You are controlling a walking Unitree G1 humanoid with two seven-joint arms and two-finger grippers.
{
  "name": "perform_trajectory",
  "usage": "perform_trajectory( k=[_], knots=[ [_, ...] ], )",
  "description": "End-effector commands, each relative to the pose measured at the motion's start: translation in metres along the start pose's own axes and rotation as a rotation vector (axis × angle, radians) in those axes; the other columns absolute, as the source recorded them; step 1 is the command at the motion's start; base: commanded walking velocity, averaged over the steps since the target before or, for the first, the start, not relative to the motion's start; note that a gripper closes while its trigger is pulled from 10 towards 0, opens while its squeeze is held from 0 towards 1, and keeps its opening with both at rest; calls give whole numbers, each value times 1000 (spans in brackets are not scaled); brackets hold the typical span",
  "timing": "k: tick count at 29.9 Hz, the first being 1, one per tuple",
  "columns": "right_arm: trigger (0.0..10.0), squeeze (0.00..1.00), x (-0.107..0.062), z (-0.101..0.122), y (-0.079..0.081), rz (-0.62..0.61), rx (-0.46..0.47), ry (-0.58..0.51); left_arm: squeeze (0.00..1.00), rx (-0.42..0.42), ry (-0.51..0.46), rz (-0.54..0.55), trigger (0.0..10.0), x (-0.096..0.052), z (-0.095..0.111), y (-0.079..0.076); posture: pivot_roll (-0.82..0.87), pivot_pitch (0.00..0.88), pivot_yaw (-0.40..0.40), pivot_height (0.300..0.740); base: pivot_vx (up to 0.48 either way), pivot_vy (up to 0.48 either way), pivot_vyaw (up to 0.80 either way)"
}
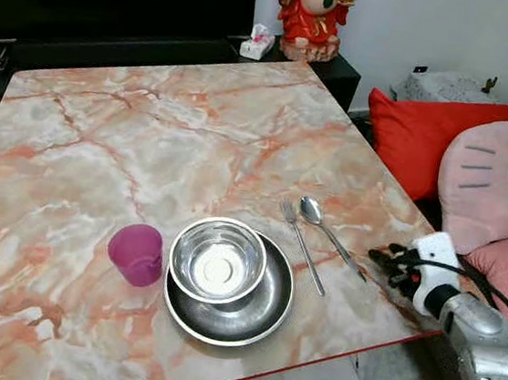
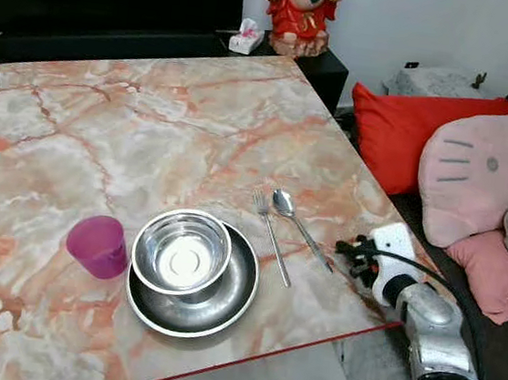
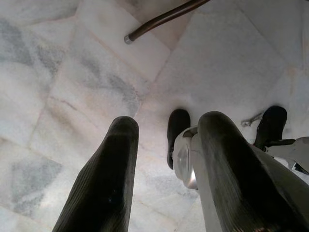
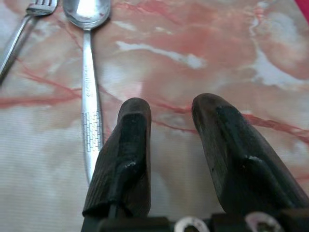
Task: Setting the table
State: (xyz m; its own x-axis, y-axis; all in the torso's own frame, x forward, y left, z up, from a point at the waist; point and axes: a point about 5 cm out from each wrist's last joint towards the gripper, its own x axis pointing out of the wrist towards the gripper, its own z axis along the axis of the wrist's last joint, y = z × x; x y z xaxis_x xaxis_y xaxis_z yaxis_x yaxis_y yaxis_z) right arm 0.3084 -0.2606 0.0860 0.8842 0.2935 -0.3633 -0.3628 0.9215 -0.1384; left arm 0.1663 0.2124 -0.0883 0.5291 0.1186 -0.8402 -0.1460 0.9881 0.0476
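On the marble desk (image 1: 150, 132) the steel plate (image 1: 263, 312) serves as landmark, lying near the desk's front edge; a steel bowl (image 1: 217, 260) sits in it; a pink cup (image 1: 136, 254) stands just beside it on the robot's left; a fork (image 1: 302, 246) and a spoon (image 1: 327, 230) lie side by side just to its right, heads pointing away from the robot; the right gripper (image 1: 384, 260) hovers beyond the spoon, near its handle end, its fingers (image 4: 126, 150) spread a little and holding nothing; the left gripper (image 3: 164, 145) hangs over the tiled floor (image 3: 72, 72), fingers parted and empty; the cutlery looks light, stiff and slippery, lying flat, so a pinch across the thin handle seems best; the cup looks light and easy to tip; the setting appears nearly complete
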Motion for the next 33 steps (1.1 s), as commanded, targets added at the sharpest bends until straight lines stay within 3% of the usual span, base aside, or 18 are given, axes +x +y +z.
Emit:
perform_trajectory(
  k=[1,33],
  knots=[
    [10000,0,0,5,0,-1,1,-12,0,8,-12,4,10000,0,3,3,46,22,3,740,0,0,0],
    [10000,0,0,4,6,47,-101,69,0,9,-13,6,10000,0,3,3,48,26,5,740,0,0,0]
  ],
)
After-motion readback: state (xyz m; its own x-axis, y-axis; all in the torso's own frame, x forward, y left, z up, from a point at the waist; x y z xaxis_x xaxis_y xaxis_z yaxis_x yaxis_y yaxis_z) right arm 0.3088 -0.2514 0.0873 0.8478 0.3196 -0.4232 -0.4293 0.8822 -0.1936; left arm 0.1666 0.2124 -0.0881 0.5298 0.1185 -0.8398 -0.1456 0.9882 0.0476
